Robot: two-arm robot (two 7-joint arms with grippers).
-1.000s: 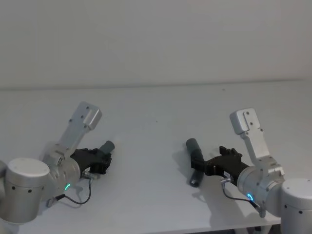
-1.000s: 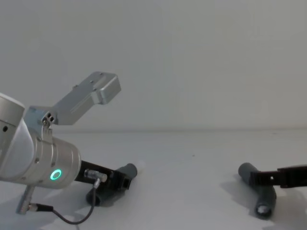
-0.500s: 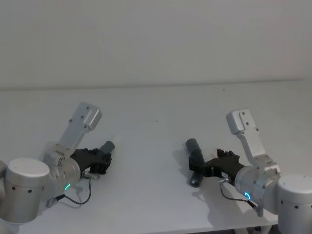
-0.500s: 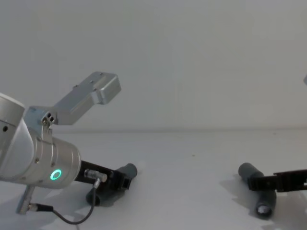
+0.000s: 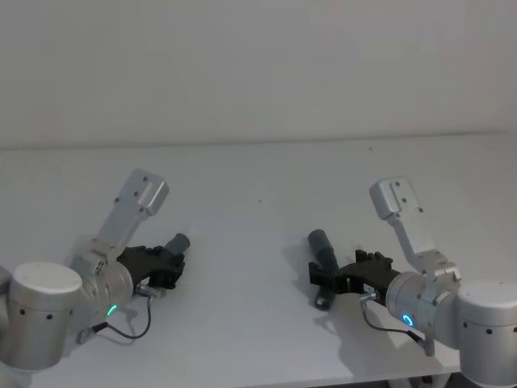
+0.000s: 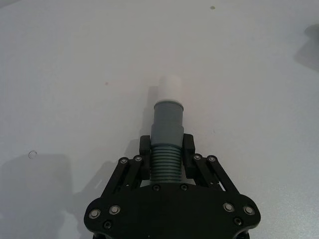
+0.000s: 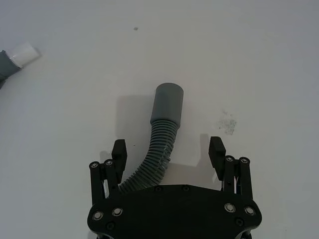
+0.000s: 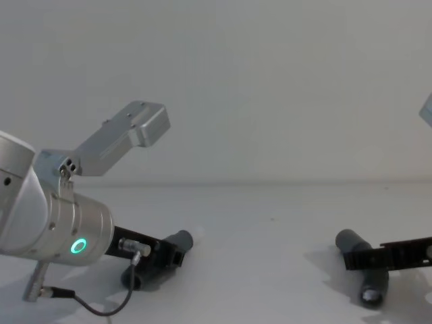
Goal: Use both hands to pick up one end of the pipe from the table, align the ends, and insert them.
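The white-tipped piece point(image 6: 166, 117), at left on the table point(image 5: 242, 170), is pinched behind its cuff by the left gripper point(image 6: 166, 145), leaving its tip free; the socket piece point(image 7: 166, 104), at right, is straddled by the spread right gripper point(image 7: 168, 147)

Left end effector point(image 6: 166, 144): low, forward-left, fingers clamped inward. Right end effector point(image 7: 167, 146): low, forward-right, fingers spread wide.

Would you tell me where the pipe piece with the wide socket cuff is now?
The socket piece lies on the table on the robot's right in the head view, between the open fingers of the right tool.
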